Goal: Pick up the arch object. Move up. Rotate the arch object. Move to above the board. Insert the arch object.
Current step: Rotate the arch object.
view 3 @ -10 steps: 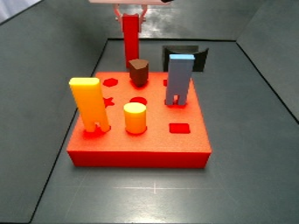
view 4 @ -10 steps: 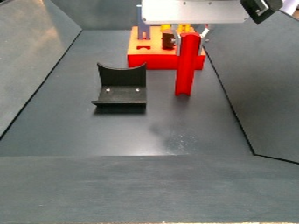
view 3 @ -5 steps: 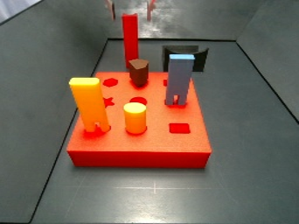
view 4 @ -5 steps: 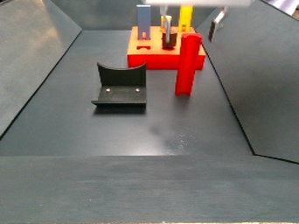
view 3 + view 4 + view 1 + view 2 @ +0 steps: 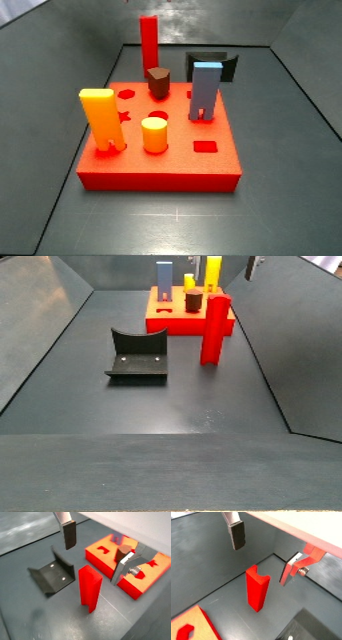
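Observation:
The arch object (image 5: 90, 587) (image 5: 256, 589) is a tall bright red block with a notched top. It stands upright on the dark floor beside the board (image 5: 160, 168) (image 5: 178, 324), and both side views show it (image 5: 148, 45) (image 5: 214, 328). My gripper (image 5: 93, 562) (image 5: 260, 564) hangs open above it, with one finger on each side of its top and clear of it. Nothing is between the fingers. The gripper is out of frame in one side view, and only its two fingers show at the upper edge in the other.
The board (image 5: 143, 579) carries a tall yellow block (image 5: 100, 120), a yellow cylinder (image 5: 155, 134), a brown block (image 5: 159, 82) and a blue-grey two-legged block (image 5: 205, 88). The black fixture (image 5: 138, 354) (image 5: 53, 574) stands on the floor next to the arch object.
The gripper has risen from around the top of the arch object and left the side views almost entirely. The arch object stands where it was.

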